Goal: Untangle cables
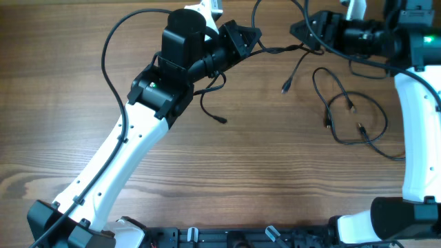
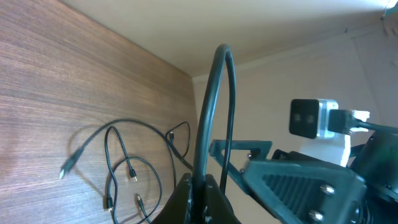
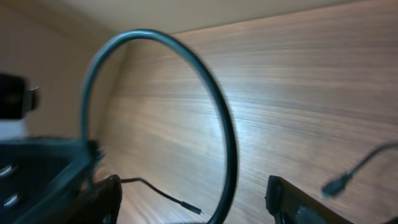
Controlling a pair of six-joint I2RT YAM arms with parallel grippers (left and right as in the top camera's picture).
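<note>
Thin black cables lie in loose loops (image 1: 355, 120) on the wooden table at the right; they also show in the left wrist view (image 2: 124, 174). One cable (image 1: 275, 49) runs slack between my two grippers at the far side of the table. My left gripper (image 1: 242, 41) is shut on this cable (image 2: 214, 93), which arches up from the jaws (image 2: 205, 190). My right gripper (image 1: 309, 31) is open, its fingers wide apart (image 3: 199, 205), with a loop of cable (image 3: 224, 143) passing between them. A free end (image 1: 220, 119) hangs below the left gripper.
A plug end (image 1: 284, 87) hangs over the table between the grippers and also shows in the right wrist view (image 3: 339, 185). The left arm (image 1: 124, 151) crosses the table diagonally. The right arm (image 1: 417, 124) stands along the right edge.
</note>
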